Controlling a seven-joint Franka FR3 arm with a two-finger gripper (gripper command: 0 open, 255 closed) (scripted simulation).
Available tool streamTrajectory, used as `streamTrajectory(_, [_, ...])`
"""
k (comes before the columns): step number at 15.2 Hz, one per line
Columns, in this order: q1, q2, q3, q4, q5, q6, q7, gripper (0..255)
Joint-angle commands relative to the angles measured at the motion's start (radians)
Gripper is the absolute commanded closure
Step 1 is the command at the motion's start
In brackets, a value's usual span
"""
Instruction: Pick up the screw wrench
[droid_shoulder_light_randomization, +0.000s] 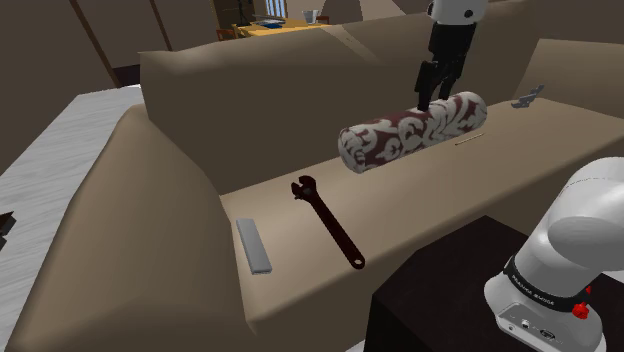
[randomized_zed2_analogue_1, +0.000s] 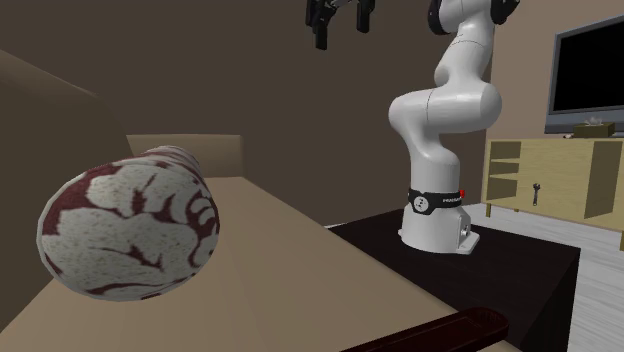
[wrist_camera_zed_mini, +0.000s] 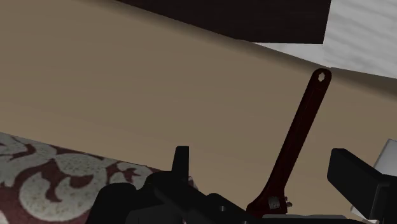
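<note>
Fingers (wrist_camera_zed_mini: 356, 181) of the gripper (droid_shoulder_light_randomization: 430, 92) are spread wide, and nothing is held. The dark red wrench (droid_shoulder_light_randomization: 328, 222) is laid flat on the tan sofa seat (droid_shoulder_light_randomization: 450, 195), at seven o'clock from the gripper. The patterned bolster (droid_shoulder_light_randomization: 412, 130) close beneath could be struck if descent is begun too early. A television (randomized_zed2_analogue_1: 590, 65) is seen at two o'clock from the arm's base.
</note>
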Motion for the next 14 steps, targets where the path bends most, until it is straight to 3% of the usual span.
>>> streamTrajectory(1, [0.0,0.0,0.0,0.0,0.0,0.0,0.0,0])
streamTrajectory(14, [0.034,0.263,0.172,-0.148,0.069,0.421,0.244,0])
